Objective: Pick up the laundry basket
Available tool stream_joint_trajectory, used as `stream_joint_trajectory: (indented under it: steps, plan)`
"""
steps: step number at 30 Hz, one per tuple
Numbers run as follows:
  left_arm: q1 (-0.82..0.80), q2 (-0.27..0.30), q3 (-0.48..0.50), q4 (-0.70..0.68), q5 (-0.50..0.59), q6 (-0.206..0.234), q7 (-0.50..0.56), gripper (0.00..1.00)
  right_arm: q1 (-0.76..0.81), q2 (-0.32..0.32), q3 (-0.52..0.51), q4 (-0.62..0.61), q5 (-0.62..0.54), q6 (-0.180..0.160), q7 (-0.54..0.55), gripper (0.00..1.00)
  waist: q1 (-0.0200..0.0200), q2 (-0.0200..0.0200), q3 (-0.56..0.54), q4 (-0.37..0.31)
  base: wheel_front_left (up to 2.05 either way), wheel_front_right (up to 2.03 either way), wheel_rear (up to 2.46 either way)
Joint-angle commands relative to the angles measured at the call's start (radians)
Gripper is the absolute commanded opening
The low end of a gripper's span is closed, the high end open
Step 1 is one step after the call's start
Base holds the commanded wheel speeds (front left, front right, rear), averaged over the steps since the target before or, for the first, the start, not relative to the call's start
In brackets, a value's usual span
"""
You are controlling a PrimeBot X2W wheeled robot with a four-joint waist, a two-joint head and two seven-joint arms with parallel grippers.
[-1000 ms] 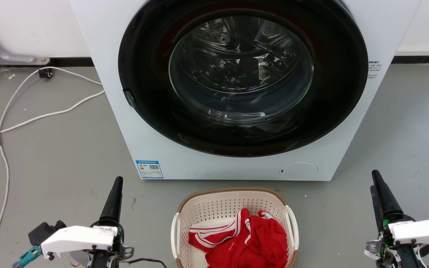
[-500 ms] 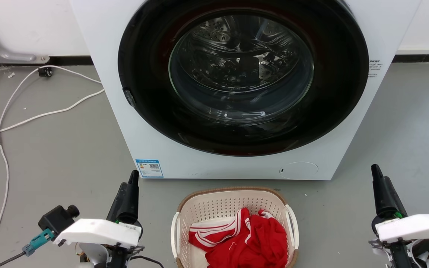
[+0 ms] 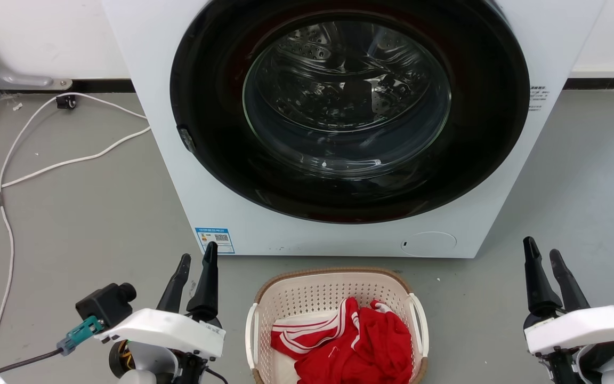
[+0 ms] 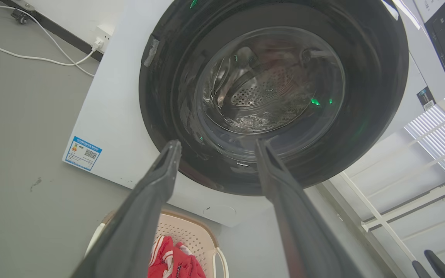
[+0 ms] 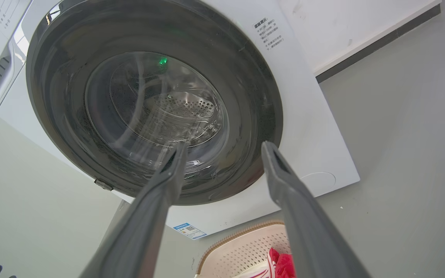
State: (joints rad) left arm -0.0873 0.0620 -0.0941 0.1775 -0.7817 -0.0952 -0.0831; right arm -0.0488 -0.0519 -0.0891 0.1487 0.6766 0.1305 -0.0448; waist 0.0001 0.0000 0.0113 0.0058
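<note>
One laundry basket (image 3: 317, 296) sits on the grey floor (image 3: 83, 240) at the bottom centre of the head view, just below the white washer (image 3: 179, 176), with a strip of floor between them. Its opening faces up and its rounded far end points up the frame at the washer. Two white loop handles (image 3: 251, 336) show, one on its left side and one on its right. The near end is cut off by the bottom edge, so I cannot tell which way the long axis runs.

Two grippers, two dark fingers each. The left gripper (image 3: 197, 253) is at lower left, near the basket's left handle but apart from it. Its fingers are spread and grasp nothing. The right gripper (image 3: 541, 247) is at lower right, well apart from the basket's right handle, also spread and empty. The basket lies between them, closer to the left one. Both sets of fingers point up the frame toward the washer.

In the left wrist view the basket (image 4: 197, 241) shows at the bottom edge between the spread fingers. In the right wrist view its brown rim (image 5: 238, 231) shows at bottom centre.

One red garment (image 3: 360, 346) with white stripes is piled inside the basket. There is one washer, with one round dark door (image 3: 211, 106) and one blue label (image 3: 214, 241) at its lower left corner. White cables (image 3: 46, 170) cross the floor at left, at least two strands.
</note>
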Motion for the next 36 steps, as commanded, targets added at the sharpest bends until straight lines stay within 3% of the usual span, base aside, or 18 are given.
stream_joint_trajectory:
  steps: [1, 36]
  plan:
    - [-0.026, 0.009, -0.011, -0.014, 0.039, 0.004, -0.011, 1.00, -0.007, -0.001, 0.002, -0.022, -0.043, 0.000, -0.005, 1.00, -0.0001, 0.0000, 0.000, 0.001, 0.00, 0.00, 0.00]
    - [-0.033, 0.038, -0.114, 0.016, 0.428, 0.065, -0.104, 1.00, 0.046, 0.001, 0.009, -0.086, -0.410, 0.000, 0.000, 1.00, -0.0001, 0.0000, -0.003, 0.010, 0.00, 0.00, 0.00]
